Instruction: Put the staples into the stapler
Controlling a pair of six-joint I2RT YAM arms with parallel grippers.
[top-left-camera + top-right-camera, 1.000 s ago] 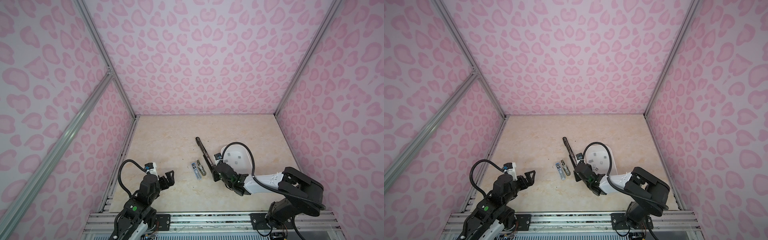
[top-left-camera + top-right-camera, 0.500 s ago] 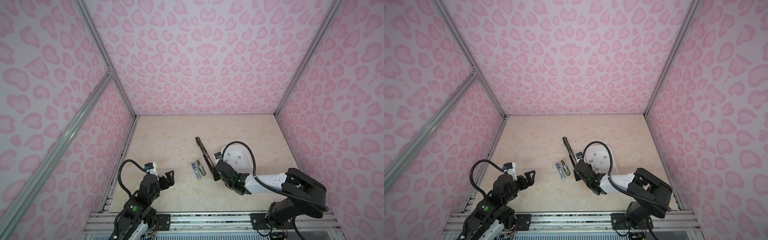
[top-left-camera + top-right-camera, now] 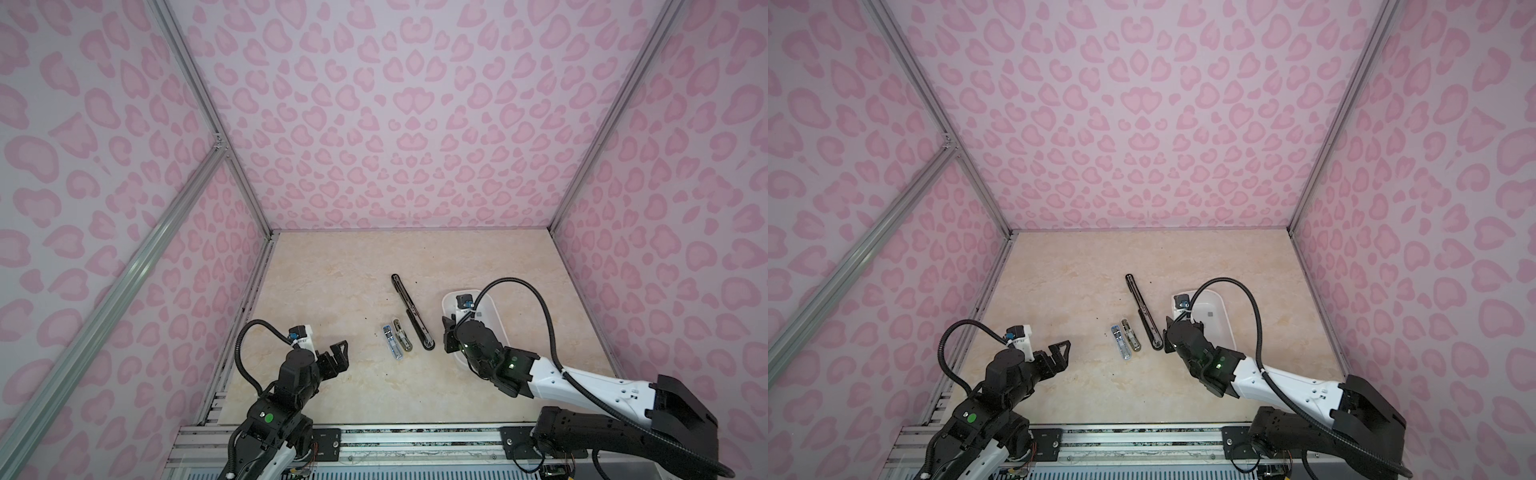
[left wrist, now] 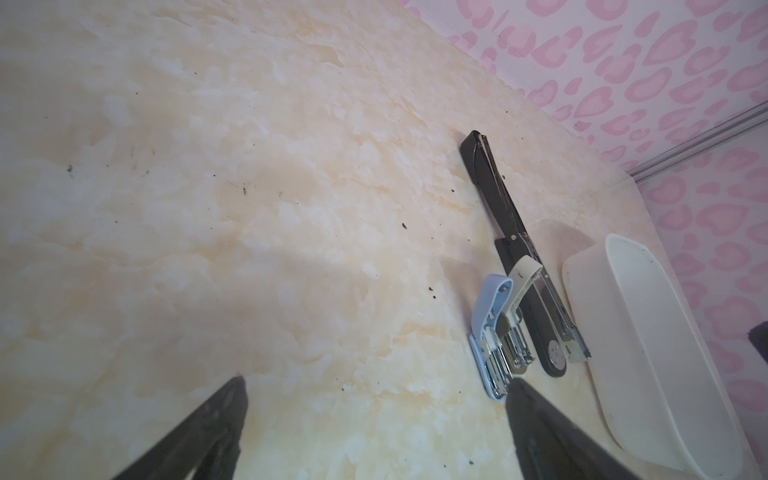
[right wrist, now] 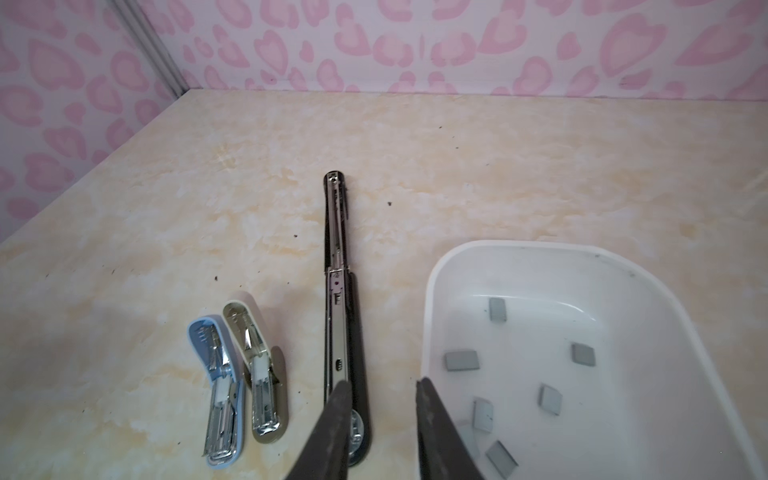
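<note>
A long black stapler (image 3: 409, 311) lies folded open flat on the table, its metal rail (image 5: 337, 316) facing up. Several small grey staples (image 5: 461, 359) lie loose in the white tray (image 5: 432, 299) to its right. My right gripper (image 5: 382, 381) hovers well above the table between the stapler's near end and the tray rim. It is open by a narrow gap, with nothing between its fingers. In both top views it (image 3: 446, 332) sits just right of the stapler's near end. My left gripper (image 4: 376, 380) is wide open and empty at the front left (image 3: 338, 353).
A small blue stapler (image 5: 216, 374) and a small beige stapler (image 5: 257, 365) lie open side by side, just left of the black one. Pink patterned walls close in the table on three sides. The tray (image 3: 1219, 316) stands just right of the table's middle.
My right gripper has shifted slightly right, from over the black stapler's near end toward the tray. The left arm has not moved.
</note>
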